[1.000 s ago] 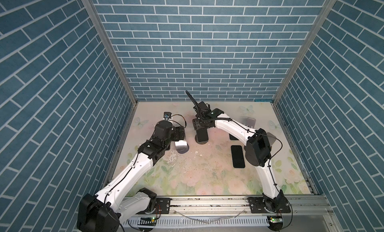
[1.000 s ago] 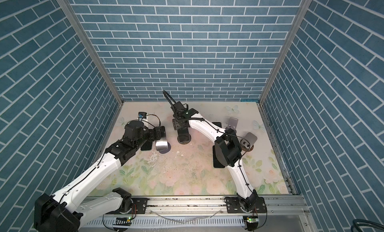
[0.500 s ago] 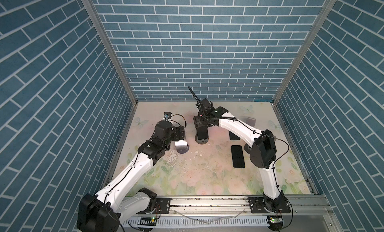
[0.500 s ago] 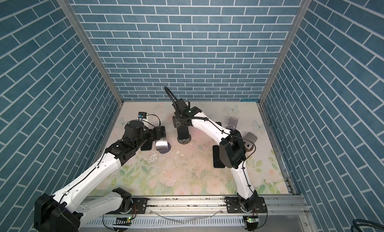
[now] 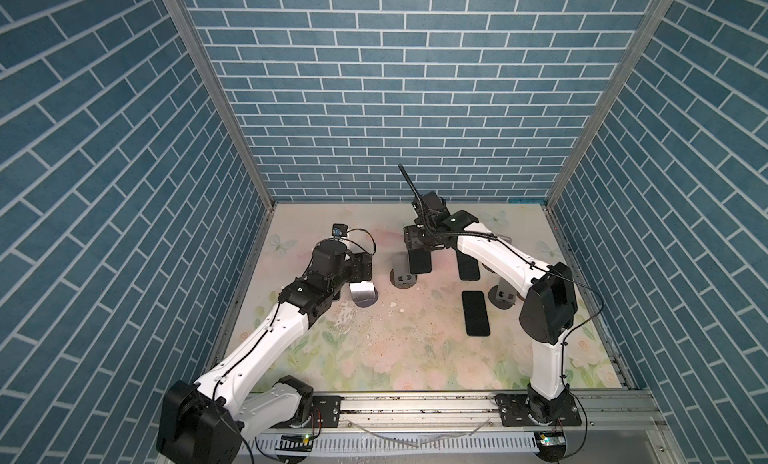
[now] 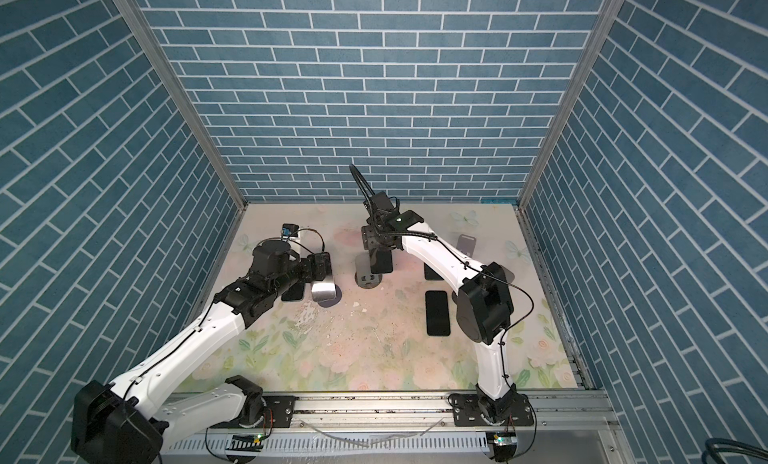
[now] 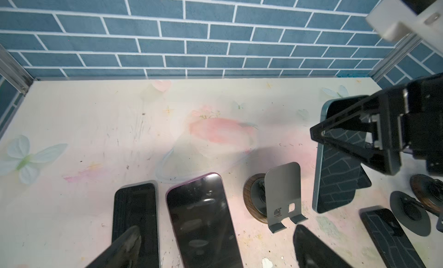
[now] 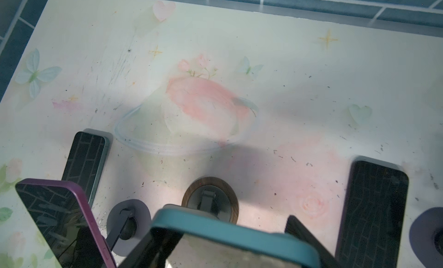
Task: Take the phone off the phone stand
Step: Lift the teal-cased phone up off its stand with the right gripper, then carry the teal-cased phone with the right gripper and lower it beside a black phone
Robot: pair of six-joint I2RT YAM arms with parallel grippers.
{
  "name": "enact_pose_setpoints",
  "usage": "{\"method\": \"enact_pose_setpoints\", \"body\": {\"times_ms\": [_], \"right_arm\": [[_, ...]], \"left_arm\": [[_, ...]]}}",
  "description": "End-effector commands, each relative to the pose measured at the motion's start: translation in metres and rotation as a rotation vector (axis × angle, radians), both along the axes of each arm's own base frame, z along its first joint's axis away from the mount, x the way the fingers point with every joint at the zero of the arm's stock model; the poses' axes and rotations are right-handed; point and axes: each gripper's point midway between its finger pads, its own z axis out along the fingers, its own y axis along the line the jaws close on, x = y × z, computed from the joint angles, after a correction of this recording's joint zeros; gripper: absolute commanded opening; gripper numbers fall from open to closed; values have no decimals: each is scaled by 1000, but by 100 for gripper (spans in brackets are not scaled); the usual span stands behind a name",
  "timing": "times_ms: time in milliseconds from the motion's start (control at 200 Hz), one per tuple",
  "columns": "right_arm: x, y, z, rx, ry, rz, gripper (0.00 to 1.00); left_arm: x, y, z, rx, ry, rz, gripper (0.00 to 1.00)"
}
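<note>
Clasping teal phone [image 5: 419, 264], right gripper [image 5: 419, 252], apparently just above stand [image 5: 401, 278].

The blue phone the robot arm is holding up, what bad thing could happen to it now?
1. The right gripper pinches the blue phone in the air; if it slips, the phone could drop onto the table.
2. The phone hangs close beside the empty stand, so a swing might knock the stand over.
3. A black phone lies flat nearby; the blue one could be set down on it.
</note>
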Motion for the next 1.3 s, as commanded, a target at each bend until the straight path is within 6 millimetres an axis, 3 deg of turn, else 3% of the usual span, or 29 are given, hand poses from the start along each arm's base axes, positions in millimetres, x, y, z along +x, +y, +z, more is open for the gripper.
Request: {"method": "enact_pose_setpoints", "body": {"times_ms": [0, 295, 815, 1295], "right_arm": [[5, -21, 23, 23, -60, -33, 52], [9, -57, -7, -1, -8, -90, 52], [16, -68, -74, -36, 101, -81, 52], [26, -81, -105, -69, 149, -93, 53]], "left_arm": [[3, -10, 10, -42, -9, -30, 100], [5, -13, 12, -58, -13, -38, 100], [10, -17, 12, -53, -8, -47, 100], [11, -16, 8, -46, 0, -43, 100]]}}
